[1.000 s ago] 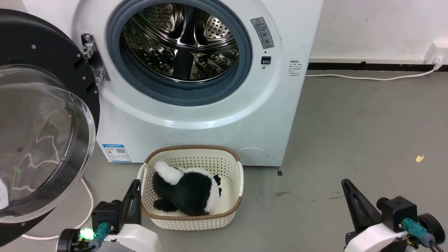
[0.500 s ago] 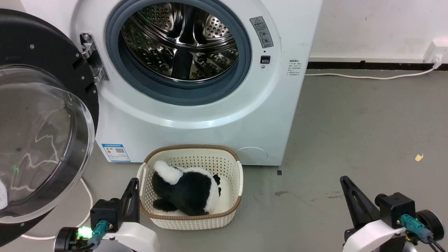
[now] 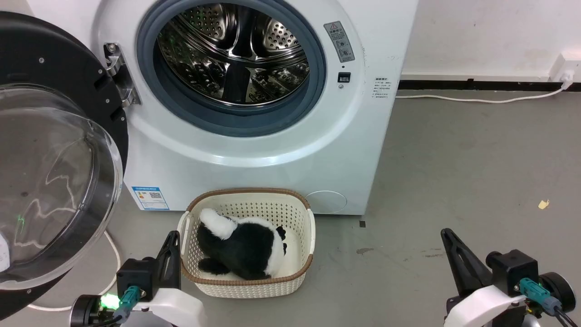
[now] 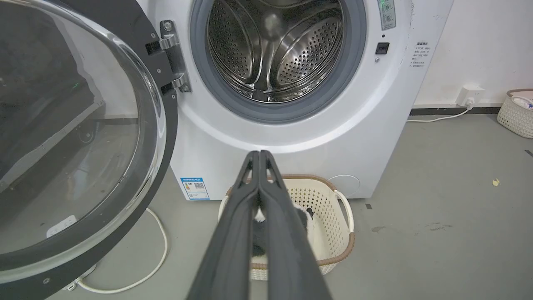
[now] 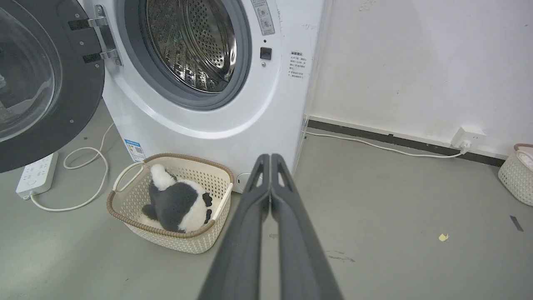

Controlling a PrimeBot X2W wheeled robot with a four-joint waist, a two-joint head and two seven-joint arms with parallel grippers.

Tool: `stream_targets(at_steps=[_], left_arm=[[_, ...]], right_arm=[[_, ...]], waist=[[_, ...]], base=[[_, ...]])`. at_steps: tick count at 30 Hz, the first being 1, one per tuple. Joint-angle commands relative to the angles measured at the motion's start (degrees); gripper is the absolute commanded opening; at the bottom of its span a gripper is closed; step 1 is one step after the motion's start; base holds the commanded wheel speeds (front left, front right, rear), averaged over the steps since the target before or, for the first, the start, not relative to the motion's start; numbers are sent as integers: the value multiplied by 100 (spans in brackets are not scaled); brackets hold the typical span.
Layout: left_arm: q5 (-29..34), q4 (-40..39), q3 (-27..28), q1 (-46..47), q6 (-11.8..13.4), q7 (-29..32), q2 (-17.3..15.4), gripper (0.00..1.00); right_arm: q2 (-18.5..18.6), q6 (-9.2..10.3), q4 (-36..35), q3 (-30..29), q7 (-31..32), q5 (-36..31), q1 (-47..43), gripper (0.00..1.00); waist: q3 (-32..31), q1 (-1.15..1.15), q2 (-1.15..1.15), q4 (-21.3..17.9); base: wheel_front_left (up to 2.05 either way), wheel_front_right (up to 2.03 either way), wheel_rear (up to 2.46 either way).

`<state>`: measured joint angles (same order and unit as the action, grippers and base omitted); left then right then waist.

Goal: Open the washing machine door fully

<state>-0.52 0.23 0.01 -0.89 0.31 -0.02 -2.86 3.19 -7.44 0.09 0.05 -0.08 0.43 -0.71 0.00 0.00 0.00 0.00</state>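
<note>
- Head view: the large round black-framed door with clear bulging glass bowl (image 3: 50, 181) hangs swung out at the left of the white front-loading washing machine (image 3: 363, 150), and the steel drum opening (image 3: 236, 59) is fully exposed. I judge the door at or near its limit.
- Head view: left tool (image 3: 174, 237) is pinched closed and empty, just beside the cream woven plastic basket (image 3: 312, 227) that holds a black-and-white plush toy (image 3: 245, 250). Right tool (image 3: 447, 235) is also closed and empty, well apart over the grey floor (image 3: 454, 159).
- Left wrist view: my left tool's fingers are pressed together and point at the basket. The door is to their left, untouched, and the metal hinge (image 4: 175, 62) looks well spread. If any swing is left, I'd nudge the frame's inner face with the closed tips, slowly, away from the drum and off the glass.
- Right wrist view: right tool is closed and holds nothing. A white power strip (image 5: 37, 175) and white cable (image 5: 91, 183) lie on the floor by the door. I'd keep any sweep above them and away from the basket.
</note>
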Motion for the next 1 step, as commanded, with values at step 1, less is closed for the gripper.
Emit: stream_targets(at_steps=[1], left_arm=[[52,-23,-1,89,-31,2,-2,0]], right_arm=[[-31,-5,-9,-5,8,-43,71,0]], waist=[[0,0,0,0]], base=[[0,0,0]])
